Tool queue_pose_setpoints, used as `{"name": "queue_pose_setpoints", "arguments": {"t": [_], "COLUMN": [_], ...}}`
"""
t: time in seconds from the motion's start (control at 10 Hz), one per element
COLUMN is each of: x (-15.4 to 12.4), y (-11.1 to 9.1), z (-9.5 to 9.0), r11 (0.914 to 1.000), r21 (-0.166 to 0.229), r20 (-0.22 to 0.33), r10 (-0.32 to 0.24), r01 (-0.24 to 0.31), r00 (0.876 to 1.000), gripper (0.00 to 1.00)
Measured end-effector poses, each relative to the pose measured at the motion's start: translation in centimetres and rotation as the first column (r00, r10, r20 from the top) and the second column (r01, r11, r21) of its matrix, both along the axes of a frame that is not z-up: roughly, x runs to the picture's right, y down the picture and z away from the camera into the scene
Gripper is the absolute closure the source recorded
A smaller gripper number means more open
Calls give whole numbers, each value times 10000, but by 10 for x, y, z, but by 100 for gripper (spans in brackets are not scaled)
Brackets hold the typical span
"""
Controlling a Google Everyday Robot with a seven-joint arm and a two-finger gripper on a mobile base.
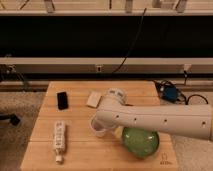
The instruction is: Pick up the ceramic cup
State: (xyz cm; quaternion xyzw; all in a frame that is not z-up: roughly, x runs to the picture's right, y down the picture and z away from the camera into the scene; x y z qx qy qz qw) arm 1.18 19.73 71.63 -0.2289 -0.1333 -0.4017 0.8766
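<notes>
The ceramic cup (96, 128) is small and whitish, standing on the wooden table (80, 112) just left of the wide green bowl (141, 142). My white arm reaches in from the right across the bowl's upper edge. My gripper (103, 120) is at the arm's end, right over the cup's top and right side, and the wrist housing mostly hides it. Only the cup's left and lower part shows.
A black phone (62, 100) lies at the table's back left. A small beige block (93, 99) lies behind the cup. A long white remote-like object (59, 141) lies at the front left. A blue device with cables (170, 93) sits off the table's right side.
</notes>
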Motion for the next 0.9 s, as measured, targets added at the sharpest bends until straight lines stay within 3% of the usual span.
{"name": "queue_pose_setpoints", "arguments": {"t": [0.4, 0.7, 0.9], "x": [5, 4, 6], "y": [-2, -4, -5], "z": [2, 3, 4], "r11": [10000, 10000, 10000], "r21": [-19, -30, -21], "r20": [1, 24, 38], "r10": [-4, -45, -81], "r01": [4, 45, 81], "r00": [10000, 10000, 10000], "gripper": [22, 47, 49]}}
